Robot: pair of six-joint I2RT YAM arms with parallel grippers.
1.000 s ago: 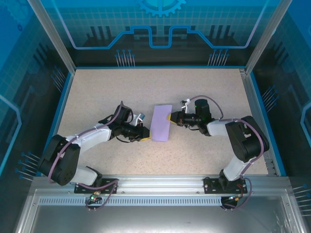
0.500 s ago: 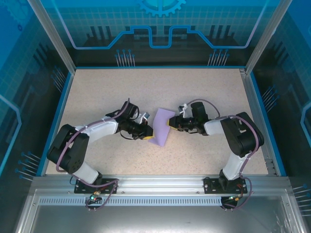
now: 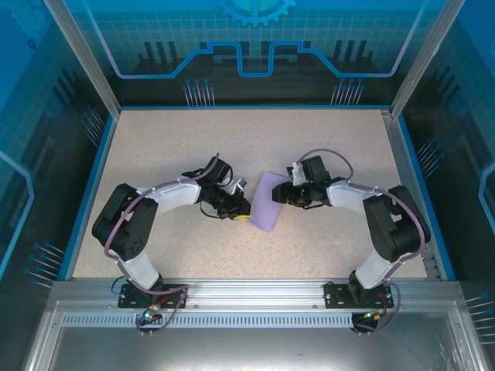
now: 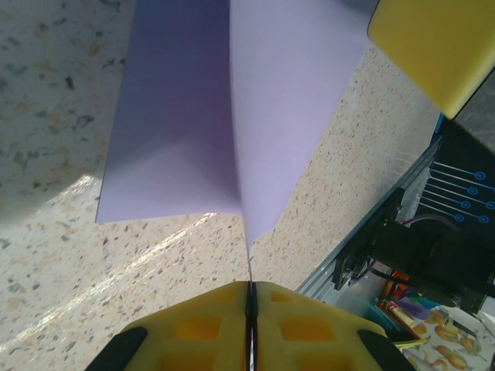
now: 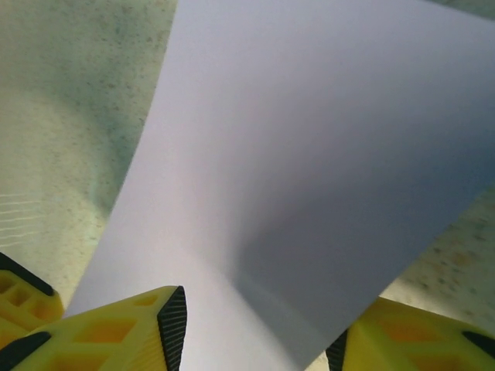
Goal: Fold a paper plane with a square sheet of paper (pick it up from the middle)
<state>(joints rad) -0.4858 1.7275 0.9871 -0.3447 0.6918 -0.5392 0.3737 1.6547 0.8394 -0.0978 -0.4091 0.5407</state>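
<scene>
Since a second ago, the left arm has swung inward and the lavender sheet has shifted right and tipped onto a slant, while the right fingers have let go.

On the left, the left arm reaches from its base toward the middle of the speckled table (image 3: 155,154), elbow bent out, wrist low. The left gripper (image 3: 242,214) has its yellow fingers pressed together on a thin edge of the square sheet of paper (image 3: 267,202). Its wrist camera shows that edge caught in the seam between the pads (image 4: 193,328).

In the middle, the sheet is doubled over along one straight crease, with one flap in shadow and one lit. It is partly lifted above the table between the two grippers.

On the right, the right arm curls in from its base, forearm level. The right gripper (image 3: 285,194) sits just beside the sheet's far edge, its fingers (image 5: 124,325) standing apart with paper between them, not squeezing.

This looks like an early fold, the first halving just made. Next, the right gripper probably needs a fresh hold or a press along the crease while the left keeps the sheet steady.
</scene>
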